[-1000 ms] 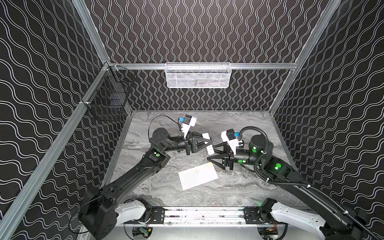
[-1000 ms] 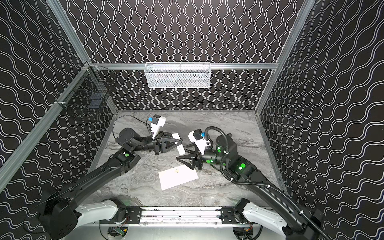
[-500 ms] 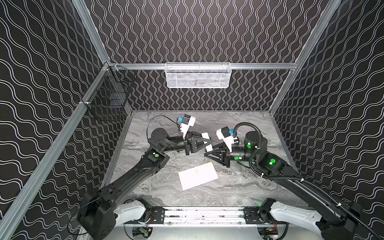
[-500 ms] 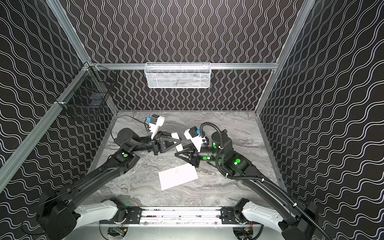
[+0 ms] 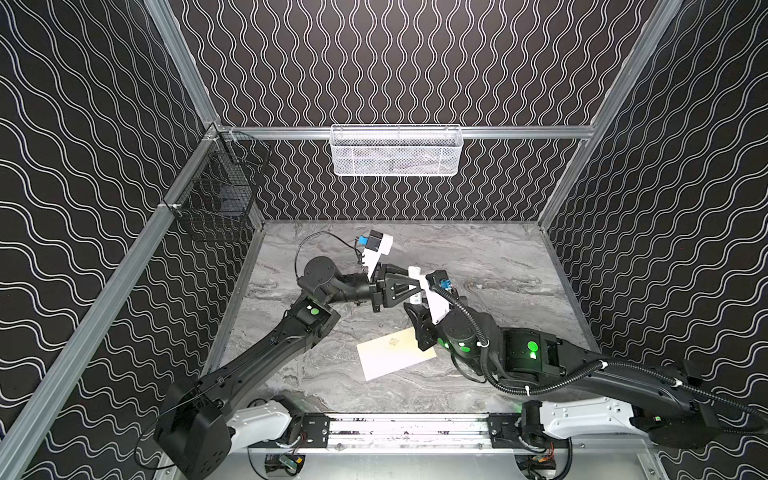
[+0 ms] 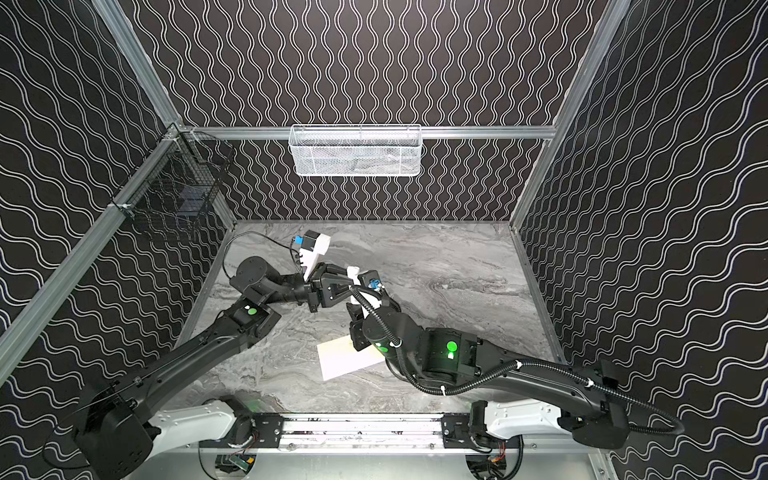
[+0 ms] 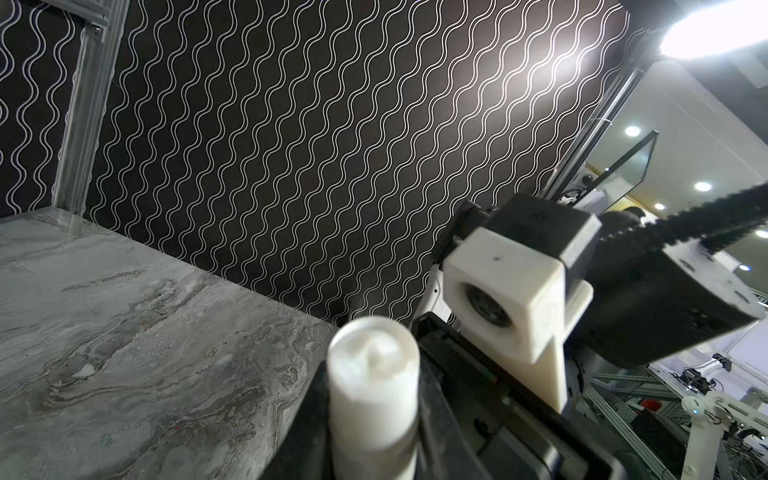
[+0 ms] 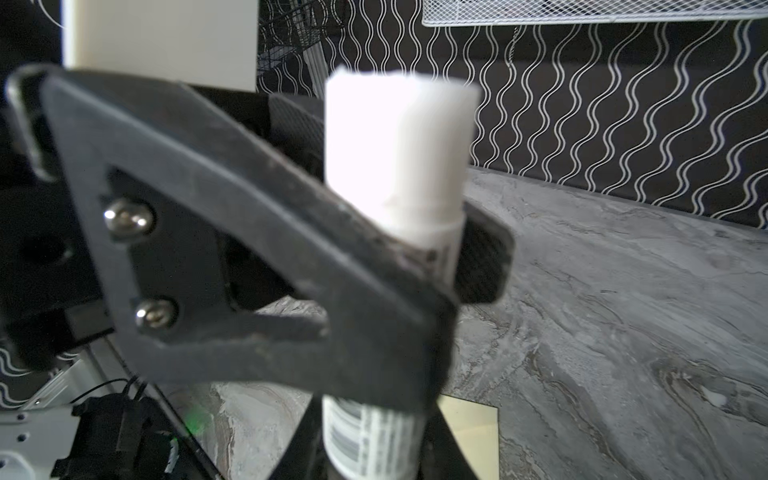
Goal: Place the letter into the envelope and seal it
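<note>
The left end effector (image 7: 374, 436) was clamped on a white glue stick (image 7: 372, 365), held upright in the air just behind the envelope (image 5: 390, 357). The right end effector (image 8: 374, 453) appeared closed on its lower end. The envelope lay flat on the worktop (image 5: 498, 266). No letter was visible, so it was likely already inside. Gluing and sealing remained.

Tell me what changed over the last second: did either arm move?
The right gripper swung toward the left gripper, up to the white plastic tube held there. Its fingers now flank the tube's lower end; whether they grip it is unclear. The left gripper stayed shut on the tube, and the cream paper envelope stayed flat on the grey marbled table.
</note>
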`<state>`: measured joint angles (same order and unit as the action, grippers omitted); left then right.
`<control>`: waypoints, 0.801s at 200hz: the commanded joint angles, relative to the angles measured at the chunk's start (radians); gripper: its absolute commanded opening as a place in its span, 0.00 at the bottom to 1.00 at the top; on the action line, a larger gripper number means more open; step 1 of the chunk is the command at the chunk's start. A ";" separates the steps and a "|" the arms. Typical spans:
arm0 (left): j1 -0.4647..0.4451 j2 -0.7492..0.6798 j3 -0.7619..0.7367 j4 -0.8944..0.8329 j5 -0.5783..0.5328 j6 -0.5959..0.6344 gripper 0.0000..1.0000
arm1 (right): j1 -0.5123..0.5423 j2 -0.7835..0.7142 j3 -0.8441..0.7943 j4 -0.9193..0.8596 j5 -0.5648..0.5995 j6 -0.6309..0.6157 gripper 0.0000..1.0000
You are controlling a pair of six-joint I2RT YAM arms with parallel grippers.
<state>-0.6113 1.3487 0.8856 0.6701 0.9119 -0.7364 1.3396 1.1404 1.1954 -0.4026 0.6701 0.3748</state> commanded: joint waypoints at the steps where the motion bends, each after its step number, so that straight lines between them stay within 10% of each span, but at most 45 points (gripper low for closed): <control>1: 0.006 0.007 -0.011 -0.034 -0.069 0.019 0.00 | 0.005 -0.053 -0.034 0.100 0.009 -0.004 0.45; 40: 0.012 0.007 -0.001 -0.009 -0.012 -0.008 0.00 | -0.097 -0.257 -0.232 0.317 -0.562 -0.216 0.73; 77: 0.011 0.002 0.009 0.052 0.036 -0.070 0.00 | -0.421 -0.341 -0.379 0.478 -1.049 -0.148 0.75; 160: 0.004 0.001 0.012 0.075 0.034 -0.098 0.00 | -0.594 -0.167 -0.422 0.809 -1.403 0.069 0.59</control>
<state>-0.6044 1.3468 0.8883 0.6956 0.9459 -0.8131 0.7483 0.9447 0.7673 0.2638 -0.6163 0.3874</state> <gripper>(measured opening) 0.256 0.636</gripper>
